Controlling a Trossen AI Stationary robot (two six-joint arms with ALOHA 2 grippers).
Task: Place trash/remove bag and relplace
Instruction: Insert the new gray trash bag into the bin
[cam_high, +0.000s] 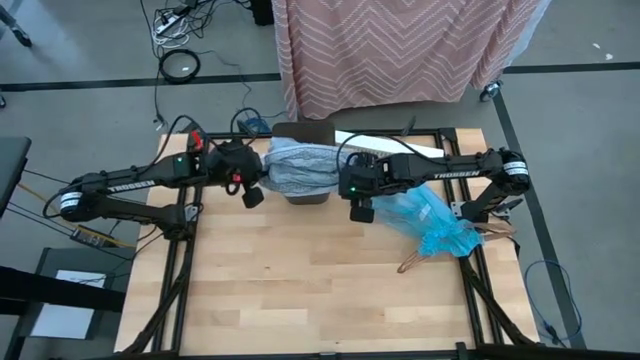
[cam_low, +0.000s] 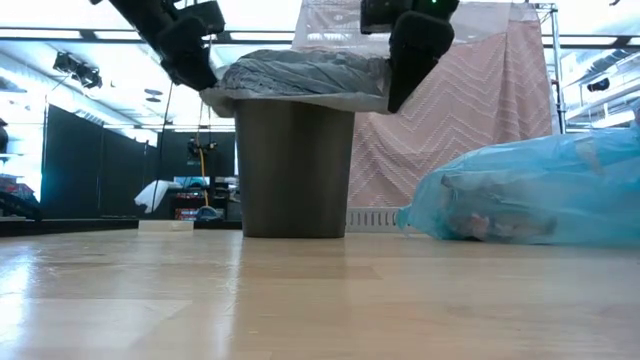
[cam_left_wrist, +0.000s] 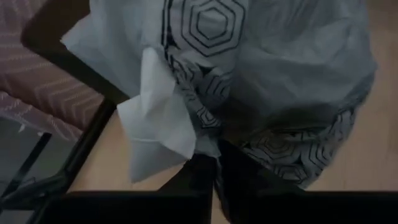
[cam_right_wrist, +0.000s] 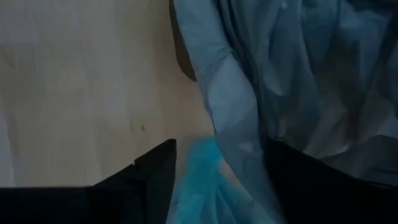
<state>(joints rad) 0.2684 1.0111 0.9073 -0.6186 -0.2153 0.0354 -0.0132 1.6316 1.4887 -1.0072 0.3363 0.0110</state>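
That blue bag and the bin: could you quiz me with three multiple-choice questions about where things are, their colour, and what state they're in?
1. Where is the blue bag?
A. In the bin
B. On the table beside the bin
C. On the floor

2. What colour is the liner over the bin?
A. Pale grey
B. Red
C. Yellow

3. How does the bin stand?
A. Tipped over
B. Upright
C. Upside down

Answers: 1 B, the high view shows it lying on the wood by the right arm. 2 A, grey plastic drapes the rim. 3 B, the low view shows it standing on its base.
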